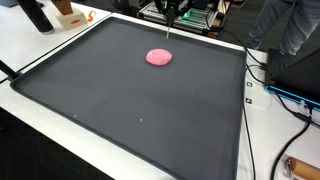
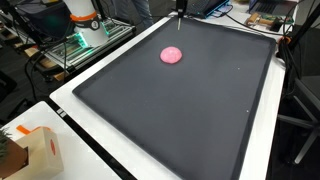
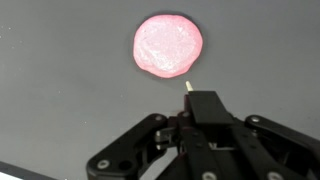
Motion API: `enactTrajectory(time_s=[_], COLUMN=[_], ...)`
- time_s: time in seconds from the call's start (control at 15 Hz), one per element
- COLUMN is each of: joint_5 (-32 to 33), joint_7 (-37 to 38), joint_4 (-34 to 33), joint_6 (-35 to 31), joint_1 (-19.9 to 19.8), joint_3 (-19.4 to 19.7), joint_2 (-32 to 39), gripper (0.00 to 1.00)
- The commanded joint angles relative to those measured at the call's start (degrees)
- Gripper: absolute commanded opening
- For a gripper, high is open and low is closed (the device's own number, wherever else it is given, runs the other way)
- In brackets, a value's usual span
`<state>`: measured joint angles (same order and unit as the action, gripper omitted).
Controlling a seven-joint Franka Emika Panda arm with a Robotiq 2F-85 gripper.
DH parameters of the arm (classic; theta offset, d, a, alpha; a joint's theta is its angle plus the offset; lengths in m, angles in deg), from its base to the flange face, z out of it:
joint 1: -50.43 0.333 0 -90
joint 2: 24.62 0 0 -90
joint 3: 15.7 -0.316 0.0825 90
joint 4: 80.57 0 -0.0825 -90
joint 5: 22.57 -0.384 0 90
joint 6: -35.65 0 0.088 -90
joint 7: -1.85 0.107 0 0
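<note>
One flat pink blob (image 3: 168, 45) sits upper centre of the wrist view on the dark tabletop (image 3: 60, 90), probably soft, light and tacky, best lifted at its rim; gripper (image 3: 203, 108) just below it, pinched narrow on a thin stick (image 3: 187, 88).

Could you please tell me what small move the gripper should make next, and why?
Probably ease forward and down slightly: in the wrist view the gripper, shut on a thin stick, holds its tip just short of the pink blob.
</note>
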<state>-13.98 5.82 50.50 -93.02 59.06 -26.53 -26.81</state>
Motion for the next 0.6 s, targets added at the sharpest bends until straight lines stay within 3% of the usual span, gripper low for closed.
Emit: enactTrajectory(time_s=[0.0,0.27,0.53], joint_5=[8.2,13.1,16.6], joint_7=[8.9,16.3,22.4], joint_4=[-4.5,-9.1,-12.6], joint_6=[6.9,13.6,15.9], joint_1=[2.6,6.4,10.0], joint_3=[-2.4,-4.2,-4.0], joint_2=[4.2,9.6,14.7], gripper=[0.03,0.03,0.03])
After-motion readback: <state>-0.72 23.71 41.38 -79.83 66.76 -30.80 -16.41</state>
